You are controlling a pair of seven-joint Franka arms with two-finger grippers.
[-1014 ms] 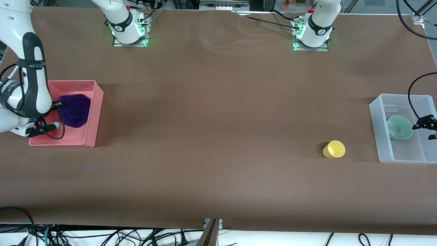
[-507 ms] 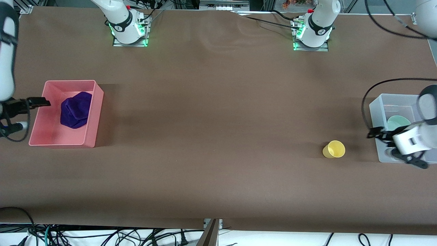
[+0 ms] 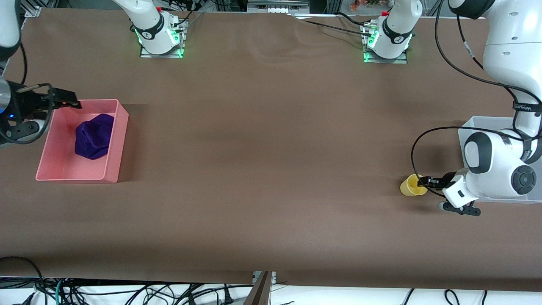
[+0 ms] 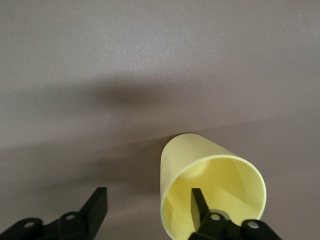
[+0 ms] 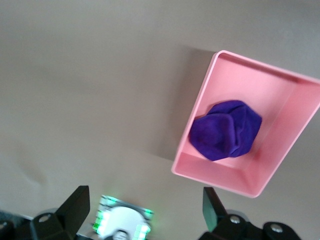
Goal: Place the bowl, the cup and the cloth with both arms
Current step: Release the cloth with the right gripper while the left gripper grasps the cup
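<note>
The yellow cup [image 3: 410, 186] [image 4: 212, 187] rests on the brown table, beside the clear bin and toward the right arm's end from it. My left gripper [image 3: 422, 182] [image 4: 148, 207] is open at the cup's mouth, one finger inside the cup and the other outside, apart from the wall. The purple cloth [image 3: 94, 135] [image 5: 227, 130] lies rumpled in the pink bin [image 3: 114, 169] [image 5: 280, 85]. My right gripper [image 3: 72, 103] [image 5: 145, 202] hangs open and empty over the pink bin's corner farthest from the front camera. The bowl is hidden by the left arm.
The clear plastic bin [image 3: 468, 125] stands at the left arm's end of the table, mostly covered by the left arm. The two arm bases [image 3: 161, 36] with green lights stand along the table edge farthest from the front camera. Cables trail from the left wrist.
The left gripper left the clear bin and came down to the cup. The right gripper let go of the cloth, rose out of the pink bin and opened wide.
</note>
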